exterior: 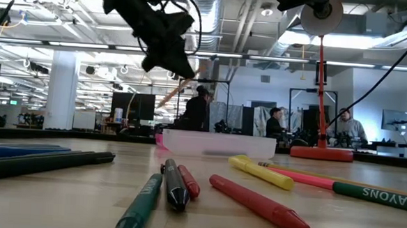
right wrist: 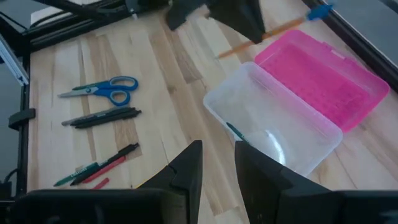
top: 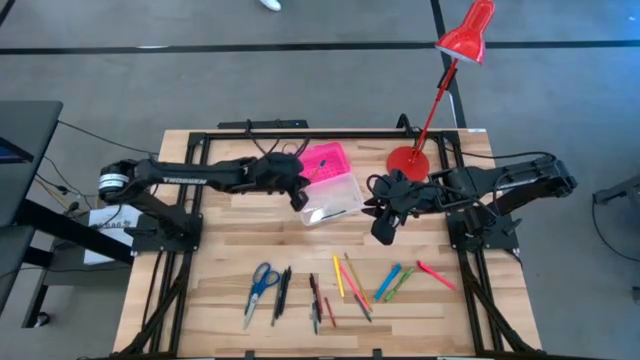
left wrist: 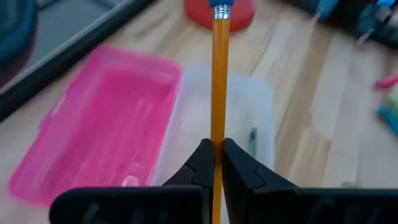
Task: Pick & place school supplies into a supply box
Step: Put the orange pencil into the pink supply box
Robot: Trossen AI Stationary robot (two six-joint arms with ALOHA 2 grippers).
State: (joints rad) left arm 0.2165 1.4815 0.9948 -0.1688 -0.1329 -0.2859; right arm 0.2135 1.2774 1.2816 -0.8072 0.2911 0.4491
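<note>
The supply box lies open at the table's middle, pink lid (top: 325, 160) flat beside the clear base (top: 332, 200), which holds a green pen (right wrist: 235, 130). My left gripper (top: 299, 196) hovers over the box, shut on an orange pencil (left wrist: 217, 74) with a blue eraser end. My right gripper (top: 383, 232) hangs open just right of the box, touching nothing. Scissors (top: 262, 280), pens and markers (top: 345, 280) lie flat in a row near the table's near edge. My left gripper (left wrist: 217, 148) pinches the orange pencil's shaft (left wrist: 217, 134) between its two fingers, nearer the plain end than the blue eraser end (right wrist: 320, 11). The fingers come from above, slanting in from the table's left. The pencil is lifted clear over the box, tilted, eraser end pointing away.
A red desk lamp stands with its base (top: 408, 160) just right of the pink lid, its head (top: 468, 35) beyond the far edge. A black frame rail (top: 300, 132) runs along the far side. In the low view, people (exterior: 197, 107) sit in the room behind.
</note>
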